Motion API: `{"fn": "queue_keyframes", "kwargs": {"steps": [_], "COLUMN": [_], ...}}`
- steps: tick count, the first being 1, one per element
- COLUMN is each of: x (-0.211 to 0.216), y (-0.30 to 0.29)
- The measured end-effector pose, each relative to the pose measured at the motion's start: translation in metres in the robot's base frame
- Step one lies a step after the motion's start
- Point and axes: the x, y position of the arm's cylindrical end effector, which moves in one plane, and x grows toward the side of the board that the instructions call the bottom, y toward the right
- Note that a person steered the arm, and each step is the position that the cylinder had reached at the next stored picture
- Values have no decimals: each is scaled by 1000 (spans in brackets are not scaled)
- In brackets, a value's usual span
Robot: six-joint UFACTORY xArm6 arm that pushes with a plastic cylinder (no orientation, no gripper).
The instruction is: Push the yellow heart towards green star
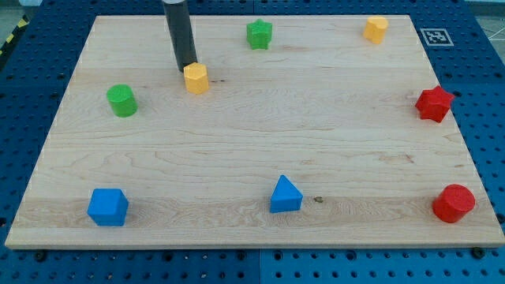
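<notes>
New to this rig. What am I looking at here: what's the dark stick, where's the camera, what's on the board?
There is one picture, from a single camera looking down at an angle onto a wooden board; where the camera is mounted is not on record. The dark stick is the end of a robot arm: a plain rod with no gripper, so nothing is held. It only pushes blocks by sliding my tip along the board.

My tip sits right against the upper-left side of the yellow hexagon, near the view's top left. The green star is up and to the right of it. Also on the board: a green cylinder at left, a second yellow block at top right, a red star and a red rounded block at right, and a blue cube and blue triangle along the bottom.
</notes>
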Motion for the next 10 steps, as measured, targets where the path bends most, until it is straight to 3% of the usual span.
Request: {"fn": "queue_keyframes", "kwargs": {"steps": [1,4,5,6,7,8,9,10], "x": [-12,8,-2,-44,-90,-118,-99,-52], "y": [30,272,355,418,438,411,379,351]}}
